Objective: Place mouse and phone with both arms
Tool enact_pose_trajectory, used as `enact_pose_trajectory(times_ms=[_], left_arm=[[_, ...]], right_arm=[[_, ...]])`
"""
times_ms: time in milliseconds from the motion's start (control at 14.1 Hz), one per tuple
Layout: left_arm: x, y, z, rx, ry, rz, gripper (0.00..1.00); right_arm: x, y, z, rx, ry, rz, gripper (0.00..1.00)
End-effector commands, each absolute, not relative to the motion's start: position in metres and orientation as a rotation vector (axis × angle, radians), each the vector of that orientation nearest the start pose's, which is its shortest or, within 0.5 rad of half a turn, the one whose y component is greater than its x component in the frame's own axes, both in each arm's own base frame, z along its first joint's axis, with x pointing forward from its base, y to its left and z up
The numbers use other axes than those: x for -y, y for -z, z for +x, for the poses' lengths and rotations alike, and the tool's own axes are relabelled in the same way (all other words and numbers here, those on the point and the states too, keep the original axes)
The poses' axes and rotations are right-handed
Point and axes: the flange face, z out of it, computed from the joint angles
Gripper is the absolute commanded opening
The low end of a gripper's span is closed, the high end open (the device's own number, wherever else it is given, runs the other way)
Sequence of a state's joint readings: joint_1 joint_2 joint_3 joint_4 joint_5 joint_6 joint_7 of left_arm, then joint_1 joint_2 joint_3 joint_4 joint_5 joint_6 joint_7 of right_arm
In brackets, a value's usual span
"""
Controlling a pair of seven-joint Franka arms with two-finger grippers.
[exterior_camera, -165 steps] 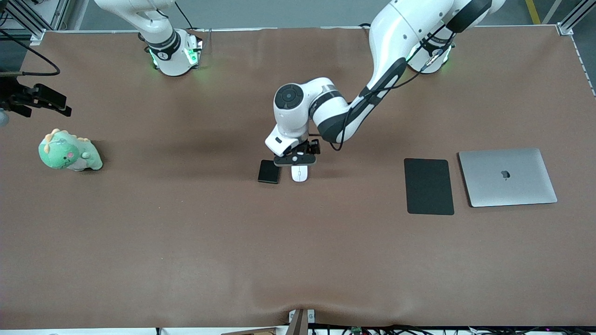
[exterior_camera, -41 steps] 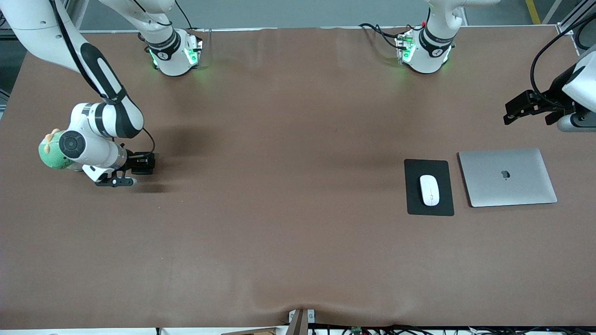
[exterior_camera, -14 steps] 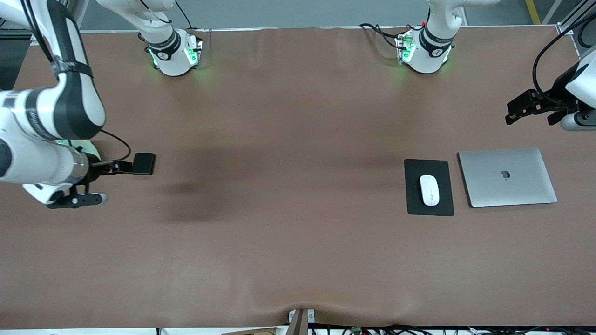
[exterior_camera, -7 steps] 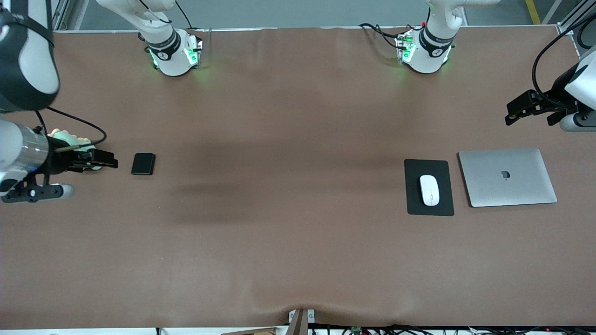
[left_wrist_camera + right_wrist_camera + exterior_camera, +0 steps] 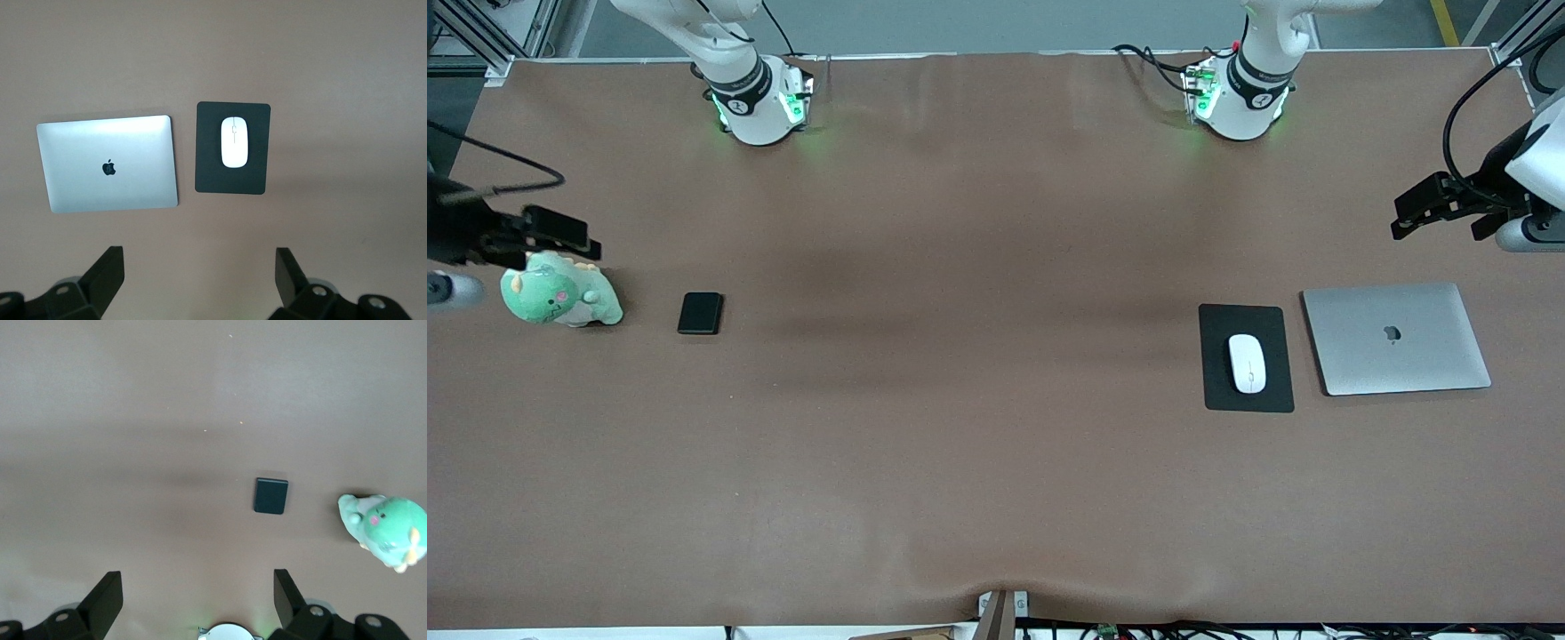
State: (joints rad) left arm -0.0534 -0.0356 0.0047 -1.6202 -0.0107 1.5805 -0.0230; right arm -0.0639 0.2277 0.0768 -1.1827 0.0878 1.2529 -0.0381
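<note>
— Where do the arms hang?

— The right gripper (image 5: 560,233) is raised at the right arm's edge of the bench, over the plush dinosaur (image 5: 560,298), fingers (image 5: 103,600) spread, empty. The left gripper (image 5: 1423,206) waits at the left arm's edge, also spread.

— And the objects?

— The glossy black phone (image 5: 700,313) lies flat beside the dinosaur. The smooth white oval mouse (image 5: 1247,363) rests on the matte black pad (image 5: 1218,391), beside the closed silver laptop (image 5: 1396,338).

Glossy white plastic mouse (image 5: 1247,362) on matt black pad (image 5: 1246,396), brushed metal laptop (image 5: 1396,339), glossy black phone (image 5: 700,313), plush green toy (image 5: 559,299), matt brown table (image 5: 978,462)
</note>
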Motion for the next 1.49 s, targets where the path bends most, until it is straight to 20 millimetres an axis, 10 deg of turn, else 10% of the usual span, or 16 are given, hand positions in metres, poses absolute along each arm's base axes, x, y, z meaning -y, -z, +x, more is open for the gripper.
enact_pose_trajectory(times_ms=[0,354,1415], left_arm=[[0.026,-0.626,0.547,-0.072,0.003,-3.133,1.00],[0.028,-0.625,0.548,-0.077,0.000,-3.134,1.00],[0.029,-0.624,0.549,-0.079,-0.005,-3.134,1.00]], right_arm=[[-0.003,-0.650,0.559,0.073,-0.261,-3.042,1.00],[-0.008,-0.642,0.515,0.070,-0.173,-3.055,1.00],[-0.003,-0.664,0.513,-0.073,-0.125,-3.163,1.00]])
